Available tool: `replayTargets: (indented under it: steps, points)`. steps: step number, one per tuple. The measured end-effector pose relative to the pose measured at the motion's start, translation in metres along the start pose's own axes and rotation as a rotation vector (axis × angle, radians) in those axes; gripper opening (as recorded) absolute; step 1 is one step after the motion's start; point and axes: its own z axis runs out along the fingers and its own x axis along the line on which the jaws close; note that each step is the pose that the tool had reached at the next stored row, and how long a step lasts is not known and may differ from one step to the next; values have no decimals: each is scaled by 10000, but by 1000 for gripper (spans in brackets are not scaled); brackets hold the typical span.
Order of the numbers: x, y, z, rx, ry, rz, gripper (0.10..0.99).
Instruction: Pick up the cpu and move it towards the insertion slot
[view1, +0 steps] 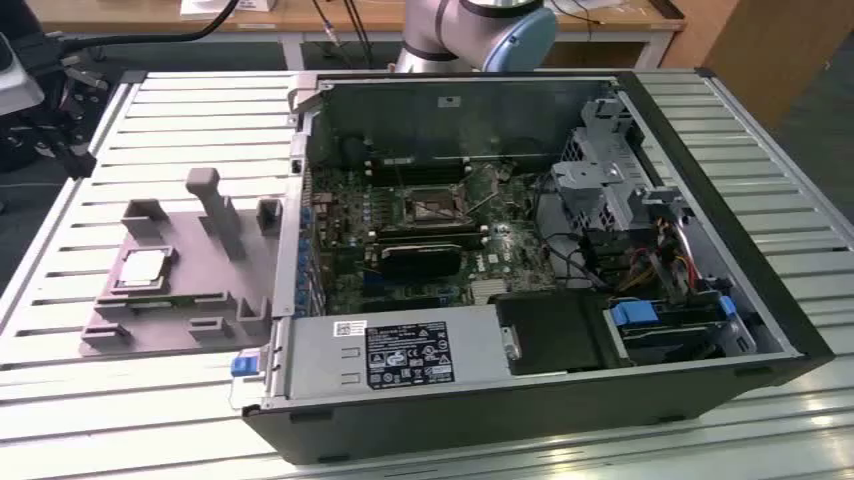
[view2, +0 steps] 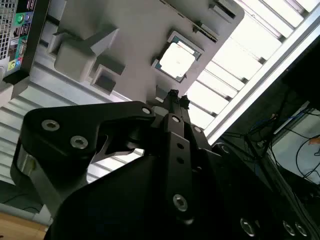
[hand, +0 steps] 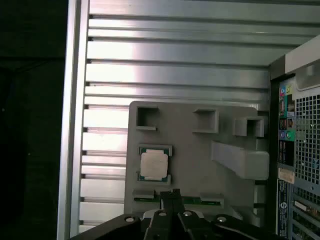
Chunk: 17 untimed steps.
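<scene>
The cpu (view1: 144, 267), a flat silver square with a pale rim, lies in a recess of the grey fixture (view1: 200, 250) on the exterior view's left. Both wrist views look down on it from well above: the cpu (hand: 153, 165) and cpu (view2: 176, 61) lie a little beyond the tips of my gripper (hand: 172, 194), whose black fingers stand shut together with nothing between them. The same gripper (view2: 176, 98) hangs clear of the fixture (hand: 200, 150). The insertion slot (view1: 424, 205), a dark square socket in a silver frame, sits on the motherboard inside the open computer case (view1: 534, 420).
A green memory stick (view1: 147, 303) lies on the fixture near the cpu. A tall grey post (view1: 207, 205) rises from the fixture. The case wall (view1: 296, 200) stands between fixture and motherboard. Everything rests on a slatted metal table (view1: 80, 370). The arm's base (view1: 474, 30) is behind the case.
</scene>
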Motion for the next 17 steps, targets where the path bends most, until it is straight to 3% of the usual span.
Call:
replayTargets:
  steps: [12,17]
  points:
    - [0,0,1,1,1,0,102]
    - [0,-2,57,0,1,0,102]
